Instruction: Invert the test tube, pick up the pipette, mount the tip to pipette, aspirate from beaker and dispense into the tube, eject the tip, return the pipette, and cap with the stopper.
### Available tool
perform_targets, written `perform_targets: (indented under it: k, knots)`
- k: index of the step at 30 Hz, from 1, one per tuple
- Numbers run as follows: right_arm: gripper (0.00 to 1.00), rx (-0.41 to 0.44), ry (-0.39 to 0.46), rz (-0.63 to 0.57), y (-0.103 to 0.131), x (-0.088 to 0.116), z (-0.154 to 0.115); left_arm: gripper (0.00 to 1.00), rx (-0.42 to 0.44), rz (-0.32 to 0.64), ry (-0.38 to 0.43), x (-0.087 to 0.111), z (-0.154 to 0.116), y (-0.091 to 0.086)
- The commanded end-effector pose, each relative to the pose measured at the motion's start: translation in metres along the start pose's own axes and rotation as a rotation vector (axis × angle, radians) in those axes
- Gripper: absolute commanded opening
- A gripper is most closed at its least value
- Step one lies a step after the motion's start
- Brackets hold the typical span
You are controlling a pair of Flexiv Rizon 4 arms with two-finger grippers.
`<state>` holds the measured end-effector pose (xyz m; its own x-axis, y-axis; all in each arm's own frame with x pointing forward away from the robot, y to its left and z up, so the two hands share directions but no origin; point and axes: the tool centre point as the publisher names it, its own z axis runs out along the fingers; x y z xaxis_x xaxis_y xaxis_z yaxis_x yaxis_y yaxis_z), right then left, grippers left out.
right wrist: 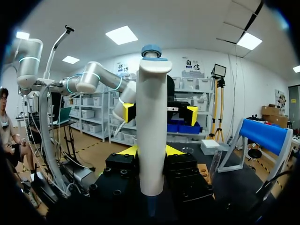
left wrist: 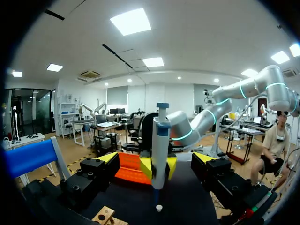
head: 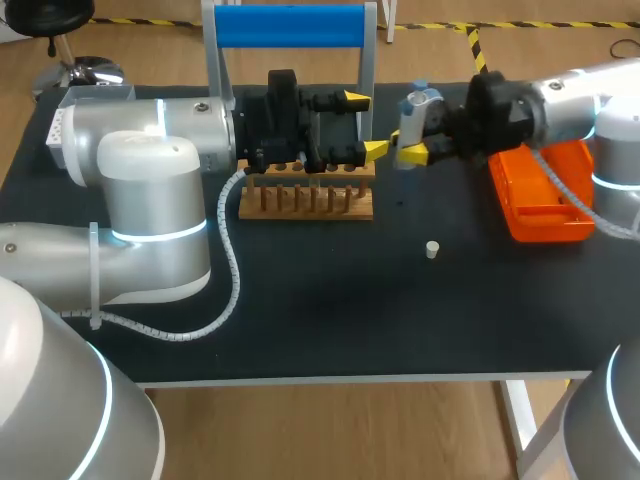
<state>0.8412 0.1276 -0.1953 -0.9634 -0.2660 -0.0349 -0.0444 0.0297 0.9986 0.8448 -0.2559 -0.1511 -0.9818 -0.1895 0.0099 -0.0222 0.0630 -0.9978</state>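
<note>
Above the black table (head: 330, 320), right pincer (head: 410, 150) clamps a white, blue-capped pipette (head: 412, 118); left pincer (head: 365, 125) gapes empty

Head view: the left end effector (head: 365, 124) covers the rear of the rack (head: 305, 200); what stands in those holes is hidden. Right of the rack, the pipette (head: 418, 112) shows only its upper body; its lower end sits behind the right end effector (head: 408, 148). The orange tray (head: 540, 215), further right of the rack, is partly covered by the right arm (head: 575, 100). The stopper (head: 432, 249), in front of the rack, is too small to tell its shape. Left wrist view: only a corner of the rack (left wrist: 105, 216) shows, cut by the edge.
</note>
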Motion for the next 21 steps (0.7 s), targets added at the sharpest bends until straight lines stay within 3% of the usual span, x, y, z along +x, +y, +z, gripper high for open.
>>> perform_targets:
  k: [1, 21]
  knots:
    - [0.00, -0.002, -0.016, -0.009, 0.000, -0.002, 0.012, 1.00, 0.001, 0.001, -0.005, 0.001, 0.002, 0.001]
    - [0.00, -0.047, -0.078, -0.017, 0.003, -0.014, 0.042, 1.00, 0.001, 0.001, -0.005, 0.001, 0.002, 0.001]
